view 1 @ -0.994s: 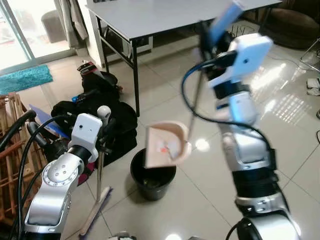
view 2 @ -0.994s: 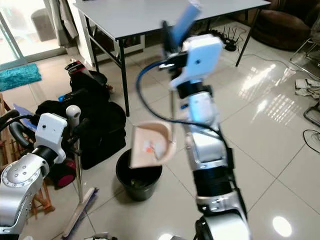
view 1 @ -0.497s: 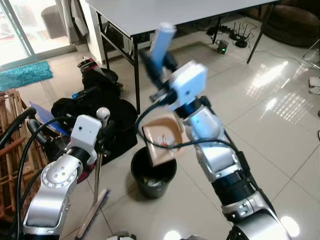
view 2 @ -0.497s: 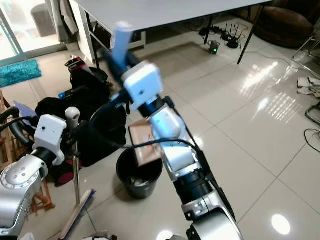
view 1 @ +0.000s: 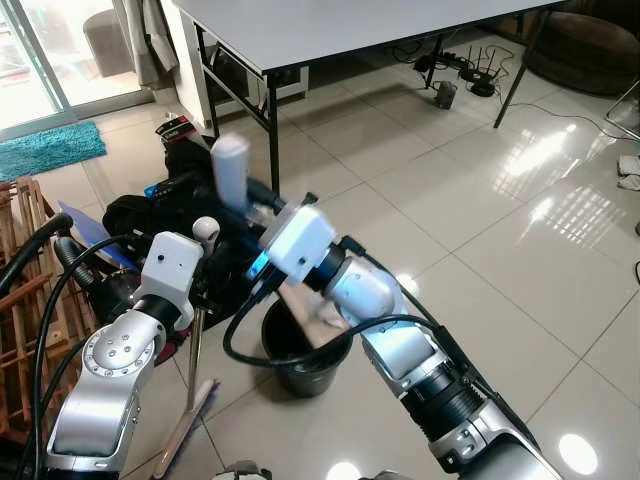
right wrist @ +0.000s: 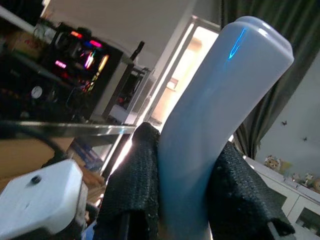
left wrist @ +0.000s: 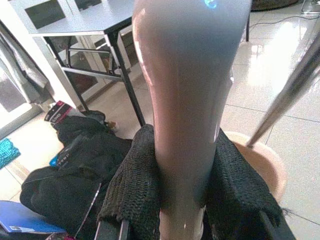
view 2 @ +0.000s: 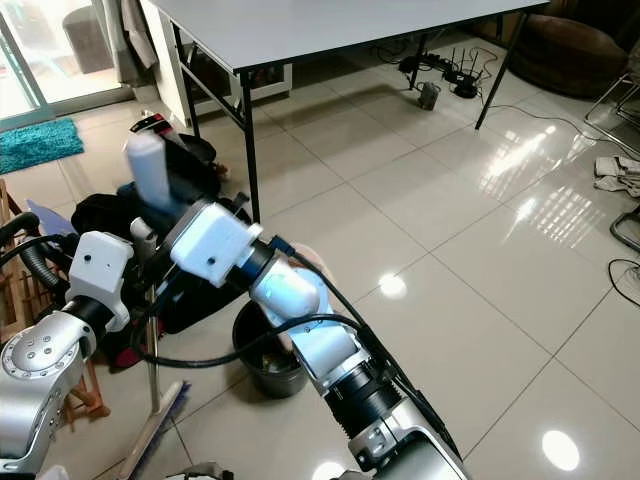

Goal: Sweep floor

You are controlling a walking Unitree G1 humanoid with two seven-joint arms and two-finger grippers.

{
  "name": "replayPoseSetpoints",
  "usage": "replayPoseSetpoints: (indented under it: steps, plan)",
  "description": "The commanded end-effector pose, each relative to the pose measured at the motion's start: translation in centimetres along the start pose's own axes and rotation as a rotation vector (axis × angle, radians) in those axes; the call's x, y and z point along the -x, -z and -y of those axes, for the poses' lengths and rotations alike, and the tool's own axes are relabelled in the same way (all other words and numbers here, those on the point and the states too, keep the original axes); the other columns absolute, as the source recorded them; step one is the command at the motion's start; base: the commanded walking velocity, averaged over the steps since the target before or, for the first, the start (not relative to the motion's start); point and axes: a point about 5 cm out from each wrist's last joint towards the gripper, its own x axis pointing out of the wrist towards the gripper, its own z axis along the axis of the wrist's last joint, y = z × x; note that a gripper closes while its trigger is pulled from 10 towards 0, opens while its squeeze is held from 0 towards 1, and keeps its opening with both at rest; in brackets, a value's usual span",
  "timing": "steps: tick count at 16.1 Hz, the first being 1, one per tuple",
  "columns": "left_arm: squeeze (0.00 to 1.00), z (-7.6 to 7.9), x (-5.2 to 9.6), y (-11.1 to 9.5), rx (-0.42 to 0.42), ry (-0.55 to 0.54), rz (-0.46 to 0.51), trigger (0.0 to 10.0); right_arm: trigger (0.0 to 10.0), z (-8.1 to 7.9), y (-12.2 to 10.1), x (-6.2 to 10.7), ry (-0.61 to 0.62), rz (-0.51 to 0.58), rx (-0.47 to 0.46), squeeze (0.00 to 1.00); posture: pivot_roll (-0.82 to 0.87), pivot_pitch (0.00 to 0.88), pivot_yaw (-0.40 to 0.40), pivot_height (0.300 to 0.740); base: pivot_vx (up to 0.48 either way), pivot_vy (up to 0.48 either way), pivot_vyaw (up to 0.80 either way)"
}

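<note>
Right gripper around dustpan handle, seemingly.

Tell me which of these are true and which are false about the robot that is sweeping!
1. The right gripper is shut on the dustpan handle. True.
2. The dustpan is over the black bin. True.
3. The left gripper is open and holds nothing. False: it is shut on the broom handle.
4. The black bin stands on top of the grey table. False: it stands on the tiled floor, in front of the table.
5. A turquoise mat lies on the floor by the glass door. True.
6. The broom head is inside the bin. False: it is down at the floor, beside the bin.
</note>
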Motion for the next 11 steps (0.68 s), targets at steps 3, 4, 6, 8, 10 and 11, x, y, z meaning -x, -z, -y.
replayPoseSetpoints:
  steps: [3, 4, 6, 8, 10, 11]
  plan:
    - [0.0, 0.0, -0.1, -0.4, -0.024, -0.006, 0.019, 10.0, 10.0, -0.2, -1.2, -0.4, -0.069, 0.085, 0.089, 0.0, 0.11, 0.049, -0.037, 0.74, 0.0, 0.0, 0.0]
    - [0.0, 0.0, -0.1, -0.4, -0.024, -0.006, 0.019, 10.0, 10.0, -0.2, -1.2, -0.4, -0.071, 0.088, 0.094, 0.0, 0.11, 0.049, -0.037, 0.74, 0.0, 0.0, 0.0]
    - [0.0, 0.1, -0.2, -0.4, -0.022, -0.007, 0.019, 10.0, 10.0, -0.4, -1.3, -0.4, -0.081, 0.1, 0.098, 0.0, 0.11, 0.048, -0.039, 0.74, 0.0, 0.0, 0.0]
    - [0.0, 0.3, -0.2, -0.4, -0.022, -0.004, 0.019, 10.0, 10.0, -1.3, -1.4, -0.3, -0.126, 0.11, 0.089, 0.0, 0.1, 0.046, -0.038, 0.74, 0.0, 0.0, 0.0]
    - [0.0, 0.3, -0.3, -0.4, -0.022, -0.004, 0.02, 10.0, 10.0, -1.3, -1.4, -0.3, -0.125, 0.111, 0.105, 0.0, 0.1, 0.045, -0.04, 0.74, 0.0, 0.0, 0.0]
    - [0.0, 0.3, -0.3, -0.6, -0.012, -0.006, 0.033, 10.0, 10.0, 0.1, -1.4, -0.4, -0.074, 0.096, 0.134, 0.0, 0.1, 0.046, -0.044, 0.74, 0.0, 0.0, 0.0]
